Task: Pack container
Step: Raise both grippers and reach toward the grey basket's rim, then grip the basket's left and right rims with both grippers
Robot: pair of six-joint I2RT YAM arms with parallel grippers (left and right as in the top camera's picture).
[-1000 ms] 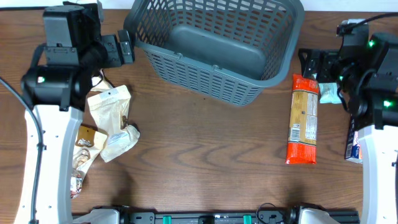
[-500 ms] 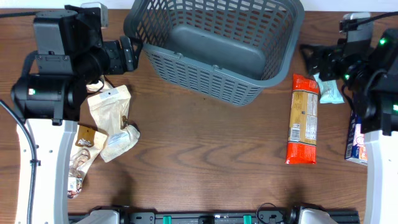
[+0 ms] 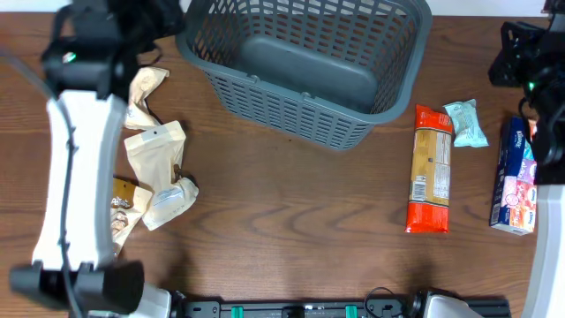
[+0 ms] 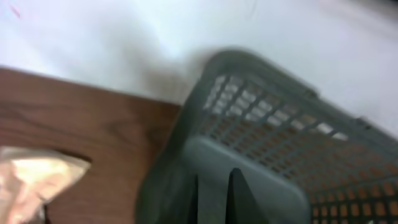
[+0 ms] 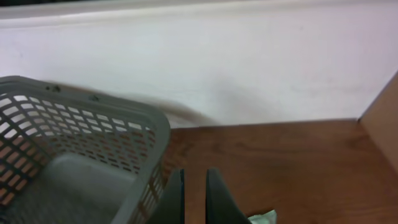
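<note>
Nearest, four pale pouches (image 3: 157,146) lay left, one half hidden under the left arm (image 3: 75,177), and three packets (image 3: 430,168) right; beyond them the one container (image 3: 291,110) stood empty at the table's (image 3: 291,212) far edge, where the left gripper (image 4: 217,179), blurred, and the right gripper (image 5: 194,177), cut off, held fingers closed, gripping nothing.

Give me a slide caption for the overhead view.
Grey basket stands empty on the wooden table, beige pouches to its left, orange packet to its right.
</note>
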